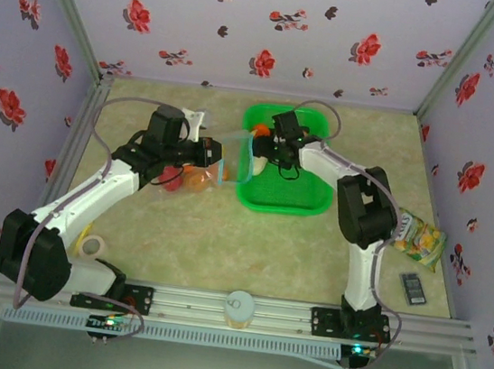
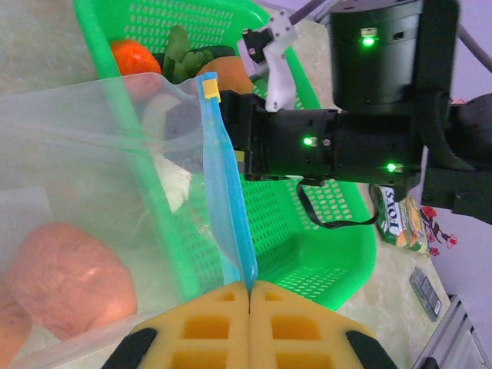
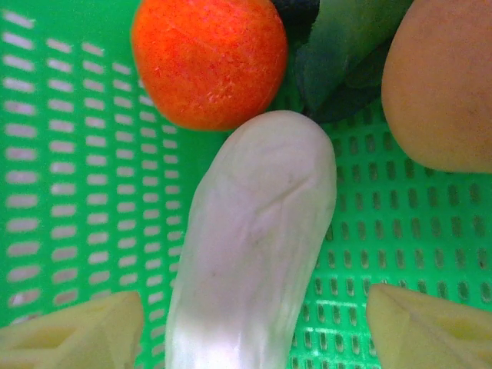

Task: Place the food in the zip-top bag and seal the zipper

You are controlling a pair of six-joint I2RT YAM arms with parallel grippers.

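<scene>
The left arm is stretched far and rightward, the left gripper (image 2: 250, 290) clenched on the zipper (image 2: 227, 192) of the zip-top bag (image 2: 69, 146) beside the green basket (image 2: 338, 254). The right gripper (image 3: 254, 311) is angled down into the basket, fingers spread astride the white piece (image 3: 254, 231). "FOX'S" is printed on the snack packet (image 2: 396, 223).

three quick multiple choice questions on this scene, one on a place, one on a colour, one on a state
1. Where does the white piece lie? A in the green basket B on the table C on the snack packet
2. What colour is the zipper? A red B light blue C black
3. How do the left fingers stand? A wide apart B shut on the zipper C round an orange
Answers: 1 A, green mesh lies under it; 2 B, the strip shows blue; 3 B, they meet on the strip.
</scene>
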